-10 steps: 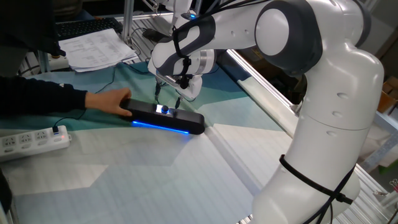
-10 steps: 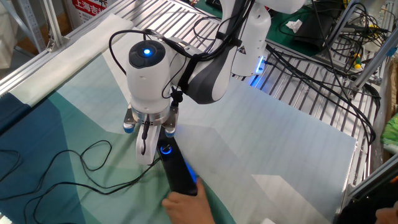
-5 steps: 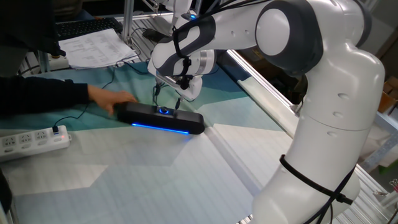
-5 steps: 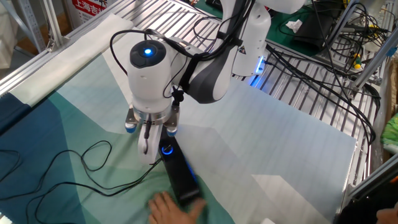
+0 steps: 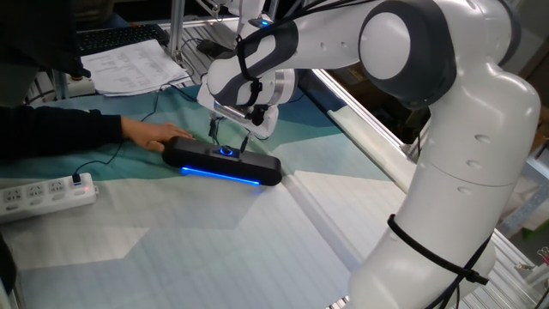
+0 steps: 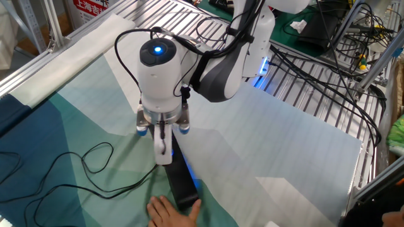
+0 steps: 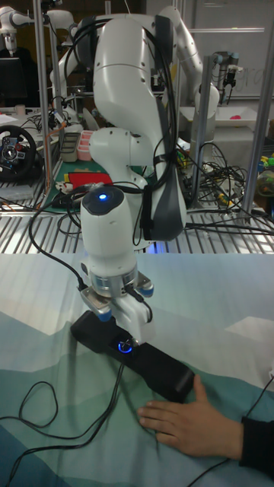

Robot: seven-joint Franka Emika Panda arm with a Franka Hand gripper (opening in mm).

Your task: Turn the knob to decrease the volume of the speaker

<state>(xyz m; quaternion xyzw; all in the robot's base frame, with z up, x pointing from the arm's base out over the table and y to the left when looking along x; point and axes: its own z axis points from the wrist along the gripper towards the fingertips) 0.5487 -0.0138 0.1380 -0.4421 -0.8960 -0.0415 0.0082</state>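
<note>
Gripper (image 5: 229, 142) is positioned directly over the knob (image 5: 227, 153), fingers wide apart on either side of it; actual contact cannot be confirmed. Speaker (image 5: 221, 162) is laid on the teal cloth (image 5: 129, 223), steadied at one end by a person's hand (image 7: 185, 422).

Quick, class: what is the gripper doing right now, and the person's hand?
Gripper: fingers astride the knob on the speaker; they are wide open, not gripping it.
Person's hand: flat and empty, resting against the speaker's end.
</note>
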